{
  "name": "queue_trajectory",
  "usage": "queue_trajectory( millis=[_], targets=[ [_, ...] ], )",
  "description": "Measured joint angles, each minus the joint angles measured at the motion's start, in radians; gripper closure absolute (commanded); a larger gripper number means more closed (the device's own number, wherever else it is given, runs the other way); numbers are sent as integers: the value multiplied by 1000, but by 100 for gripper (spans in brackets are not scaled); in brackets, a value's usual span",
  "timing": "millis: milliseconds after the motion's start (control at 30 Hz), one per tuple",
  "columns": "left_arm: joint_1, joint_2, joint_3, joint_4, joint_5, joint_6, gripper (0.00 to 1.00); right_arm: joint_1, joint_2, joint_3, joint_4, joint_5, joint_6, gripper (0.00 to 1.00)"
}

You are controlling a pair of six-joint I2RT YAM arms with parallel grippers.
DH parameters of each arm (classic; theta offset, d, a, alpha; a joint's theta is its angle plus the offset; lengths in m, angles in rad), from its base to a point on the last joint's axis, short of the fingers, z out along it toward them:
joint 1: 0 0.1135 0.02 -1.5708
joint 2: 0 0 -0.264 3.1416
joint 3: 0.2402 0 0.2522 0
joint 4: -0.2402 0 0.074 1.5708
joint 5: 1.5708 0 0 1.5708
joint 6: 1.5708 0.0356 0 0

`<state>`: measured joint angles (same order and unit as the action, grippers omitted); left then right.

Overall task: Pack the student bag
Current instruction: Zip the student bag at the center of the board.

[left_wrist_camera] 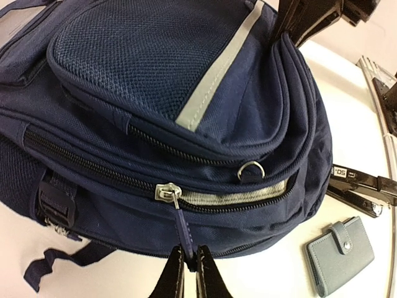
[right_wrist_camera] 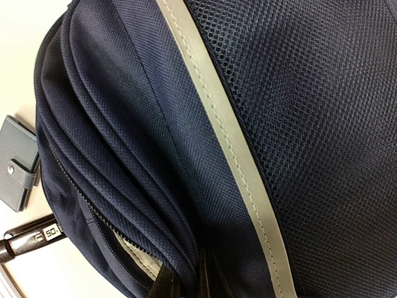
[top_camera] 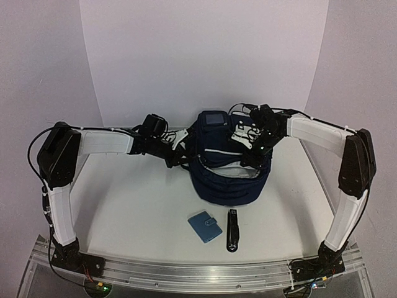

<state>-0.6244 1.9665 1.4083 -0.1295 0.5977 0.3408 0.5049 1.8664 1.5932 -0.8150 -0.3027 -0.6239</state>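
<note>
White surface carries the student bag [top_camera: 229, 180] at its middle, towards the far side. We pinch the zipper pull [left_wrist_camera: 181, 226] in the left hand [left_wrist_camera: 189, 264] while the right hand [right_wrist_camera: 186, 280] nips the fabric, seemingly to brace it. Its long axis runs far-to-near, zip mouth facing us.

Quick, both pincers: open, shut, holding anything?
Left pincer: shut on the zip pull.
Right pincer: shut on a fold of the bag.
</note>
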Motion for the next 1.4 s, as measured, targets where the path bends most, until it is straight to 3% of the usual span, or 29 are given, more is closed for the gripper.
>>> queue_trajectory(
  millis=[333, 567, 833, 933, 1067, 1133, 1267, 1400],
  targets=[
    [-57, -34, -87, 58, -110, -3, 100, 8, 0, -23, 19, -6, 34, 100],
    [-172, -157, -196, 81, -162, -12, 100, 18, 5, -33, 43, -15, 60, 100],
    [-234, -177, -208, 102, -238, -81, 100, 61, 35, -18, 48, -25, 120, 99],
    [-240, -168, -208, 120, -262, -117, 100, 79, 65, 26, 28, -35, 158, 84],
    [-239, -164, -212, 135, -283, -163, 100, 91, 78, 51, 21, -81, 212, 47],
    [-232, -166, -227, 151, -281, -186, 100, 88, 71, 51, 18, -111, 248, 36],
    [-215, -172, -269, 165, -277, -217, 100, 48, 14, 29, 21, -194, 319, 24],
    [-207, -174, -272, 167, -272, -234, 100, -99, -83, -29, 26, -254, 381, 20]
  ],
)
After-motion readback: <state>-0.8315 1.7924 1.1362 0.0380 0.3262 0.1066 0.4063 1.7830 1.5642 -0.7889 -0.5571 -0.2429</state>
